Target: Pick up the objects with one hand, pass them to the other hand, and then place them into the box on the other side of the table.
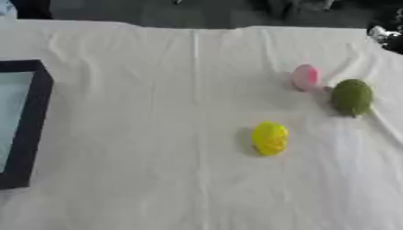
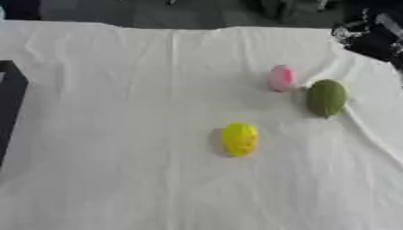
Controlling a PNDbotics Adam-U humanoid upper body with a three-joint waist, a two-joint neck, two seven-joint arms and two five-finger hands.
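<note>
Three small rounded objects lie on the white cloth, right of centre. A yellow one [image 1: 270, 138] is nearest to me. Farther back sit a pink one [image 1: 305, 77] and, just to its right, a dark green one [image 1: 351, 96]; these two are close together. The black-framed box [image 1: 31, 121] with a pale inside stands at the left edge. My right hand [image 2: 371, 39] shows only as a black and silver shape in the upper right corner, above the table's far right part and away from all three objects. The left hand is outside both views.
The white cloth [image 1: 157, 134] covers the whole table and has a raised fold running along the right side. Beyond the far edge the floor is dark, with some dark shapes standing there.
</note>
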